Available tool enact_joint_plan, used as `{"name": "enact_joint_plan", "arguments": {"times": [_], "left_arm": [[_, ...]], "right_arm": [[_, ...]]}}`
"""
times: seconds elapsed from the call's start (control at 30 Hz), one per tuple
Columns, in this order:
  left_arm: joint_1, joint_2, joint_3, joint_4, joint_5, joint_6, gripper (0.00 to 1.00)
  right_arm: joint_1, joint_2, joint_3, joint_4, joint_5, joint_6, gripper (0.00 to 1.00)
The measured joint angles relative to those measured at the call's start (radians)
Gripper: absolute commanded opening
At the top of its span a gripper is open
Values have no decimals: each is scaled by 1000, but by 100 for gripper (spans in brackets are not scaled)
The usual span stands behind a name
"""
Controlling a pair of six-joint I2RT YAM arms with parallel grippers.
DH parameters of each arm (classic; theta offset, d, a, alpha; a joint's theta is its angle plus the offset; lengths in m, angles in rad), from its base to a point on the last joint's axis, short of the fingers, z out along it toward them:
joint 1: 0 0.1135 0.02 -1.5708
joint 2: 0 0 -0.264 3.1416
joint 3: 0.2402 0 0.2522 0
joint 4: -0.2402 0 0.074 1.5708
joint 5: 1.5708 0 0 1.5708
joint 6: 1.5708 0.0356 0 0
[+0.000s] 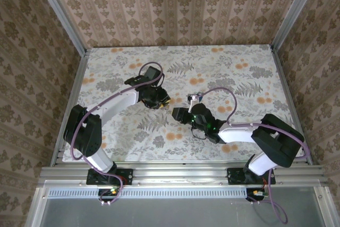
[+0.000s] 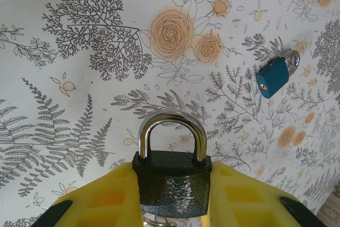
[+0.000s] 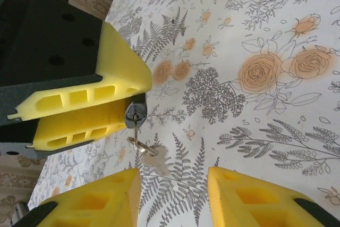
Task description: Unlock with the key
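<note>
The bench [image 1: 239, 78] is the biggest thing here. It has a cloth with ferns and orange roses on it. Two arms reach in from the near edge. The left arm [image 1: 114, 104] bends in to the middle of the bench. The right arm [image 1: 249, 131] comes in from the right side and points left. Their tips meet close together in the middle, with the left one a bit farther away and the right one a bit nearer.

The left end effector [image 2: 172, 176] has fat yellow fingers [image 2: 106, 198]. They are squeezed onto a dark padlock [image 2: 172, 192], one finger on each side of its body. The padlock is held up off the bench. Its shiny shackle [image 2: 171, 123] sticks out past the fingertips and looks pushed shut.

The right end effector [image 3: 174, 184] has its yellow fingers apart, with a gap between them. Nothing is in the gap. You can see the cloth through it.

A small blue padlock [image 2: 274, 76] lies flat on the bench by itself, well apart from the dark one.

The key [image 3: 135, 125] is the smallest thing. It is stuck in the bottom of the dark padlock and hangs down from it. A thin ring [image 3: 139, 144] hangs from the key, and a little silver piece [image 3: 156, 159] dangles from the ring. That piece is just beside the tip of one right finger. It is too blurry to tell if they touch.
</note>
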Motion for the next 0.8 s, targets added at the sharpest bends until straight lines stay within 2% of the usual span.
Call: {"name": "enact_joint_plan", "arguments": {"times": [0.37, 0.63, 0.8], "left_arm": [[-3, 0, 0, 0, 3, 1, 24], [-8, 0, 0, 0, 3, 7, 24], [-8, 0, 0, 0, 3, 7, 24]], "right_arm": [[-24, 20, 2, 47, -142, 2, 39], [-26, 68, 29, 49, -160, 6, 35], [-33, 76, 35, 61, -159, 7, 37]]}}
